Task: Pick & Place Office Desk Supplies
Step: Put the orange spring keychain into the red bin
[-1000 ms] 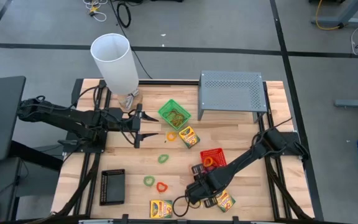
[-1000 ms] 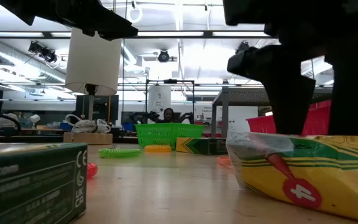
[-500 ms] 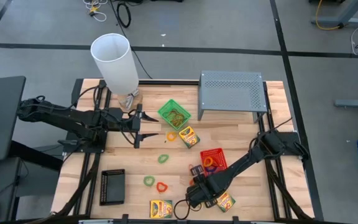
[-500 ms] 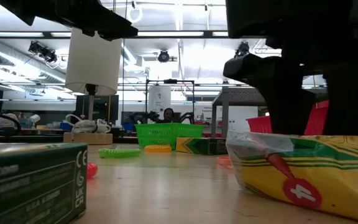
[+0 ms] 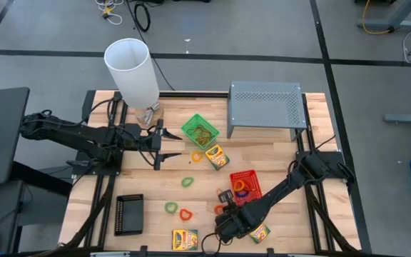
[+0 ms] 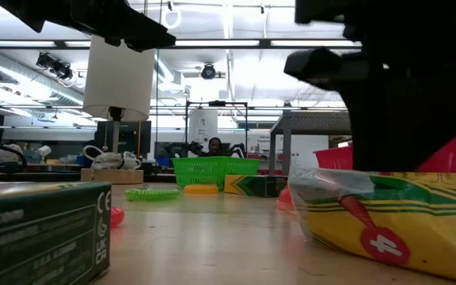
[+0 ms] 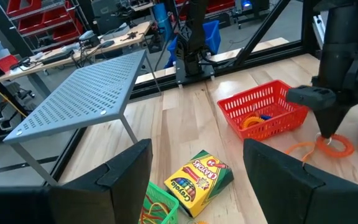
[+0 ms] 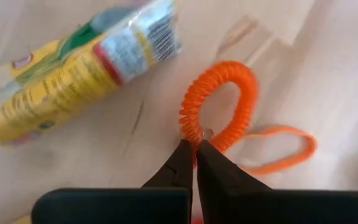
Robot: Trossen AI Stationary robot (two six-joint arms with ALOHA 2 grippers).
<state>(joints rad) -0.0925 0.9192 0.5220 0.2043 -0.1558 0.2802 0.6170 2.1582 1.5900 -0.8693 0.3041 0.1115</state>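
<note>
Looking down from above, the right gripper [image 5: 221, 213] sits low near the front edge, between the red tray [image 5: 245, 183] and a crayon box [image 5: 185, 238]; another box [image 5: 260, 232] lies just right of it. The left gripper [image 5: 160, 145] waits wide open at the far left, near the green tray [image 5: 200, 130].

At table level, the right arm blocks the red tray.

The right wrist view shows the tips pinched on the orange coil band [image 8: 219, 106], beside a flat orange loop [image 8: 283, 151].

Two dark jointed arms, each with a black two-fingered claw [image 8: 193, 163].
</note>
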